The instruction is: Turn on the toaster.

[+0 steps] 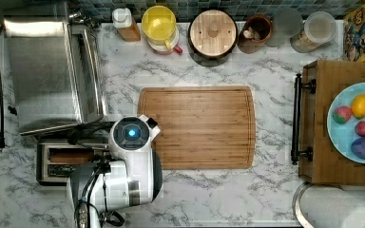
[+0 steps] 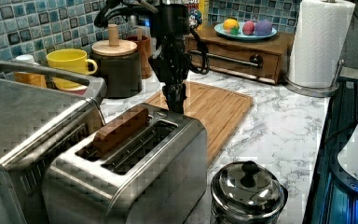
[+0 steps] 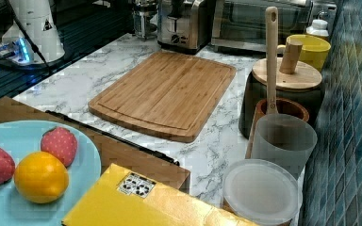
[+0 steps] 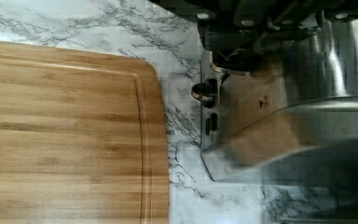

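Gripper (image 2: 174,100) stands directly above the far end of the toaster (image 2: 135,168), beside the cutting board (image 2: 209,105); jaws are almost closed. A brown slice (image 2: 121,129) sits in one slot. The toaster stands against the toaster oven (image 1: 47,71). No brand or lettering legible on either appliance.

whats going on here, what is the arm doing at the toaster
The robot arm's gripper hangs over the far end of the toaster in the left view, the end beside the cutting board. A brown slice stands well out of one slot, so the toaster does not look switched on yet. The knob and controls face the board.
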